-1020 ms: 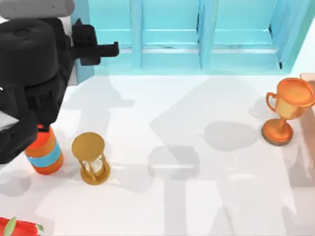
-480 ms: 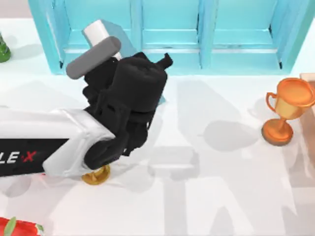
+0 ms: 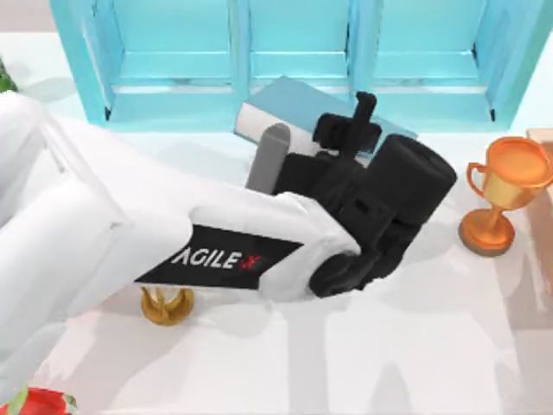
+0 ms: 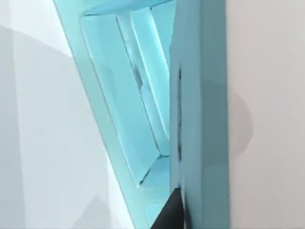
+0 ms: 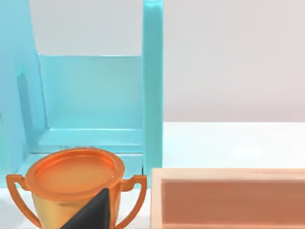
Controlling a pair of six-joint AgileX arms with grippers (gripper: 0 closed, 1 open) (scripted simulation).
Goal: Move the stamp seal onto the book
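white tabletop before a light-blue shelf unit (image 3: 302, 52): left gripper (image 3: 359, 117), finger state indeterminable, hung over the book (image 3: 289, 93); any blind descent risked toppling the trophy (image 3: 505, 186).

A rendered tabletop scene: a plain white table (image 3: 259, 380) holds a light-blue open shelf unit (image 3: 302, 60), a shiny orange trophy cup (image 3: 505, 186) and a golden hourglass (image 3: 168, 304), like a study display.
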